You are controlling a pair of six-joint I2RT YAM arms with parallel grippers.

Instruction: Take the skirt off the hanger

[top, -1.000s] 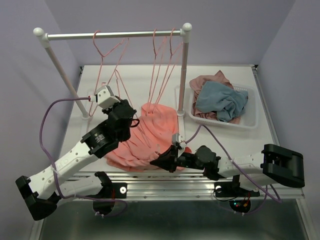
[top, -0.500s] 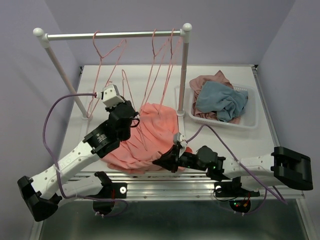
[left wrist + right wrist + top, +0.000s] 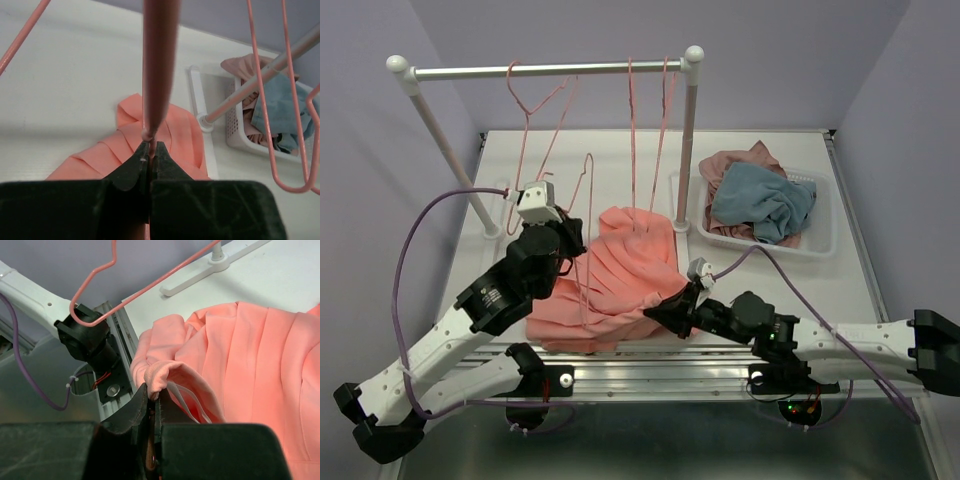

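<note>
The salmon-coral pleated skirt [image 3: 620, 275] lies spread on the table between the arms. A pink wire hanger [image 3: 582, 195] stands tilted at its left part, its lower wires lying over the cloth. My left gripper [image 3: 570, 252] is shut on the hanger's wire [image 3: 159, 75] high above the skirt [image 3: 167, 135]; the wrist view shows its tips [image 3: 151, 150] pinching it. My right gripper [image 3: 660, 312] is shut on a folded edge of the skirt [image 3: 250, 350] at its near right corner, with a white band showing by the tips [image 3: 156, 390].
A white clothes rack with a metal rail [image 3: 550, 70] stands at the back, with more pink hangers [image 3: 635, 130] on it. A white basket [image 3: 820, 240] at the right holds a mauve-pink garment [image 3: 745, 165] and a grey-blue one [image 3: 765, 205]. The table's front rail [image 3: 650, 375] is near.
My left gripper has tilted the hanger, its hook now standing clear above the skirt. My right gripper has moved a little right with the skirt's edge. The hanging hangers have swung straight.
</note>
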